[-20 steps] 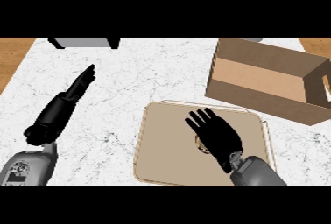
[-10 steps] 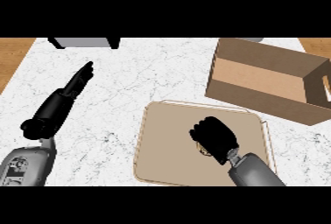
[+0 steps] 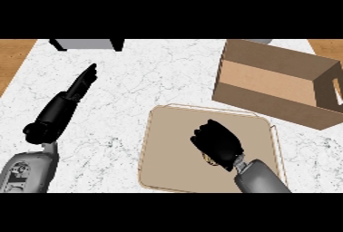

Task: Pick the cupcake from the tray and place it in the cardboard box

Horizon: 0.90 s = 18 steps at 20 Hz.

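Right hand [image 3: 216,141] over the tray [image 3: 167,154], fingers curled round the cupcake [image 3: 209,159] — box [image 3: 278,84] just beyond the tray, left hand [image 3: 67,104] flat, released, above the worktop [image 3: 154,77]

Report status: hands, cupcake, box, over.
Right hand curled over the tray, cupcake mostly hidden beneath it. Left hand open, hovering over the counter. Cardboard box open, nothing blocking the path.
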### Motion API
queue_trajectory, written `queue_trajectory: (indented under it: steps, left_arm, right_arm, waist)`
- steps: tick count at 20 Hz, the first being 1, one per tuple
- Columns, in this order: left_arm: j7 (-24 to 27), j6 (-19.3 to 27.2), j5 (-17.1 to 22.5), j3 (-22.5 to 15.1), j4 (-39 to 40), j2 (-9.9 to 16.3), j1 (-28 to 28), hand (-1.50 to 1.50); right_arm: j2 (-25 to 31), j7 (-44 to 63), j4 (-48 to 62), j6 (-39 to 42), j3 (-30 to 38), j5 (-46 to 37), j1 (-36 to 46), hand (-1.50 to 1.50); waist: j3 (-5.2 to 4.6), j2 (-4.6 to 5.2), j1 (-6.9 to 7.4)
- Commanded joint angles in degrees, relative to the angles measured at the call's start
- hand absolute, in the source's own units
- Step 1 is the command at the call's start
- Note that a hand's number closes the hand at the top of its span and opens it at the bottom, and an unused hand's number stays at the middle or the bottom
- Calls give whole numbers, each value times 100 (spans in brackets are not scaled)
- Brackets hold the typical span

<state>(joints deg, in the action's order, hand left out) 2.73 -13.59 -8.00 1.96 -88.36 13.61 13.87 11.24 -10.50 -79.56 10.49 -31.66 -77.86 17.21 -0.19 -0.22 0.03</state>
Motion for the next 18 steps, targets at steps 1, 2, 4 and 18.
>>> queue_trajectory:
  steps: [1, 2, 4, 18]
  left_arm:
    - [2, -23, 19, 29, -47, -15, -55, 0]
    - [29, -87, 40, 43, -237, 67, -201, 0]
    - [24, -57, 26, 36, -251, 31, -236, 0]
    - [26, -91, 1, 102, -35, -33, -130, 0]
  right_arm:
    - [-409, -377, -44, -177, -128, 356, -239, 150]
    - [-94, -906, -198, -163, 14, 710, -350, 150]
    - [-428, -1064, -119, 75, -47, 981, -283, 150]
    - [-484, -294, -3256, 773, 1387, 1829, -400, 150]
  waist:
    - [21, 23, 14]
    - [22, 17, 22]
    - [21, 21, 39]
    - [20, 7, -61]
